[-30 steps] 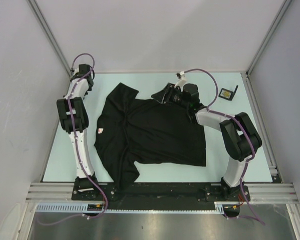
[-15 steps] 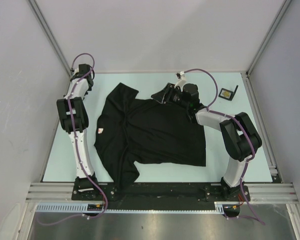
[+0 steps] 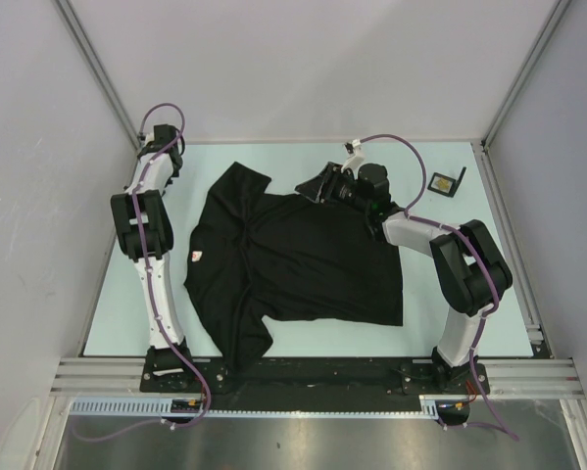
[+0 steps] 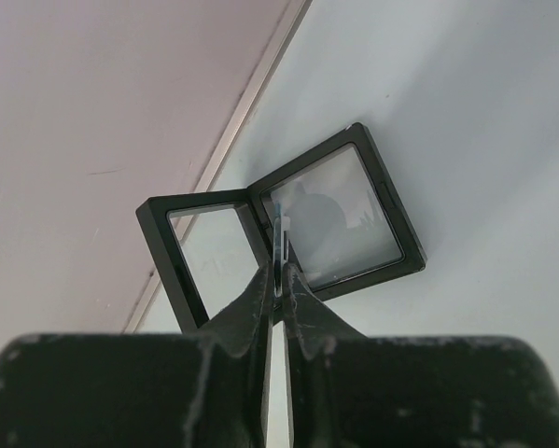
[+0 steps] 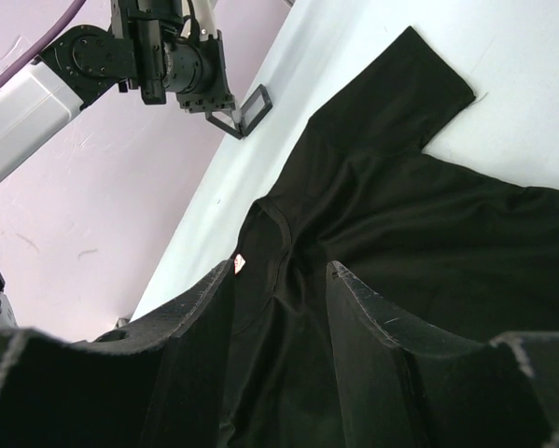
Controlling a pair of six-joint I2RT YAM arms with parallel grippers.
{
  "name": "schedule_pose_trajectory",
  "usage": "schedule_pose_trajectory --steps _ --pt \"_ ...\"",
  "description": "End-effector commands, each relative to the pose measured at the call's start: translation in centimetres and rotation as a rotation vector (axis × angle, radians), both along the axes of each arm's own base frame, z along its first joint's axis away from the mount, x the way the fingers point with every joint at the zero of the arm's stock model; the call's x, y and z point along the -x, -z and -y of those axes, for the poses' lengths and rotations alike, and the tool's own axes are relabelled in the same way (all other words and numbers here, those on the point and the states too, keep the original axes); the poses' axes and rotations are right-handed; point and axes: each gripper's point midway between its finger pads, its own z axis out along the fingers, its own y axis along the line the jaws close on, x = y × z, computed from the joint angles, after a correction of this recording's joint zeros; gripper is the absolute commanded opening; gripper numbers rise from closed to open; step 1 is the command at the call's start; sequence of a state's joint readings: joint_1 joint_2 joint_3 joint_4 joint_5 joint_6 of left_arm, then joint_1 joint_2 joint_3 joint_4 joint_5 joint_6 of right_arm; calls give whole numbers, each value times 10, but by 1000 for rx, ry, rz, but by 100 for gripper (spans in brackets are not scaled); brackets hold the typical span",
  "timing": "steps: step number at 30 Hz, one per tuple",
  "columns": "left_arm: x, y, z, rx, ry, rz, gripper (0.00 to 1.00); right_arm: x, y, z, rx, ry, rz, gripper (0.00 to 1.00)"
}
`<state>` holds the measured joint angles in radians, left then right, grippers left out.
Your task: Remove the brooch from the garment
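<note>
Left tool [image 4: 278, 276] apparently pinched, right tool [image 5: 281, 271] parted over garment [image 5: 428, 219]

1. A pale mint bench [image 3: 450, 313] filled the floor of the booth.
2. A small black hinged case [image 4: 340, 224] lay open on the bench close to the foot of a wall. Its two square halves were spread apart at the hinge, each framing a clear film. The right wrist view showed the same case [image 5: 251, 110] from farther off.
3. A second small black case [image 3: 444, 183] sat open near the far right corner of the bench. Something yellowish showed inside it, too small to tell.
4. Plain grey walls [image 3: 322, 59] closed in three sides.
5. A ridged aluminium rail [image 3: 313, 374] ran along the near edge, with a slotted white cable duct [image 3: 313, 411] just beyond it.
</note>
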<state>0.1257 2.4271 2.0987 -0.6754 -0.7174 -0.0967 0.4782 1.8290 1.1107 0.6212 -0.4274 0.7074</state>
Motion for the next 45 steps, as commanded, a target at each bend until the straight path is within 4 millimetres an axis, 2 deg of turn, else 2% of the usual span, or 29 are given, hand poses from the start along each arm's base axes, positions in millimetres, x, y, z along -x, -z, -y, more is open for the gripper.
schedule_pose_trajectory --steps 1,5,11,16,18,19,21,22,25,26,28,29,30,31,32,33,34,35,36,37,38,39,40,41,42,43,44,45 --pt "-10 -21 -2 2 3 53 11 -2 -9 -2 -27 -8 34 48" --pt "-11 -20 -2 2 5 51 13 -3 -8 -2 -27 -8 35 48" --pt "-13 -26 3 31 10 73 22 -2 -9 -3 -33 -12 34 48" --pt "-19 -55 6 56 3 146 39 -2 -10 -3 -35 -14 38 48" --pt "-23 -64 14 101 13 181 44 -2 -11 -3 -34 -14 39 49" --pt "-27 -82 18 115 23 226 45 -2 -11 -3 -34 -12 40 49" --pt "-33 -95 36 181 57 270 47 -2 -11 -4 -32 -13 42 49" --pt "-36 -116 42 205 79 318 47 -3 -11 -3 -31 -8 41 49" --pt "-43 -141 87 344 180 390 49 -3 -10 -2 -11 4 47 49" --pt "-40 -165 105 391 223 438 49 -4 -11 -1 0 12 61 49" --pt "-36 -176 141 528 299 464 49 -4 -9 0 24 30 59 49" --pt "-28 -204 165 563 362 510 49 -4 -9 0 37 37 65 49" --pt "-22 -214 176 596 388 524 49 -3 -9 3 62 43 72 49" --pt "-12 -215 207 660 459 502 49 -6 -10 5 77 65 80 49" --pt "-4 -225 239 702 540 504 49 -5 -11 6 93 74 86 49" --pt "16 -254 258 723 608 545 49 -2 -13 8 124 80 100 49" --pt "31 -246 276 756 643 508 49 -5 -15 14 145 119 107 49" --pt "46 -255 308 781 724 508 50 -6 -18 17 161 136 113 49" --pt "74 -288 322 790 799 564 50 -2 -13 20 199 144 94 49" --pt "93 -272 341 839 850 513 51 -2 -28 30 221 194 124 49" --pt "114 -285 369 870 947 533 51 -1 -36 36 237 221 130 49" --pt "145 -312 377 887 1015 590 52 7 -32 44 288 236 92 49" --pt "167 -299 386 914 1051 559 52 12 -56 61 315 301 134 49" --pt "191 -311 408 955 1154 586 52 19 -65 72 346 340 138 50" --pt "209 -313 416 988 1198 600 54 34 -52 87 433 362 77 51" --pt "242 -316 414 1014 1249 627 54 49 -74 103 455 427 102 51" --pt "262 -326 425 1061 1328 656 54 60 -77 115 493 450 95 52" --pt "280 -332 424 1104 1343 685 55 79 -64 129 571 453 35 53"
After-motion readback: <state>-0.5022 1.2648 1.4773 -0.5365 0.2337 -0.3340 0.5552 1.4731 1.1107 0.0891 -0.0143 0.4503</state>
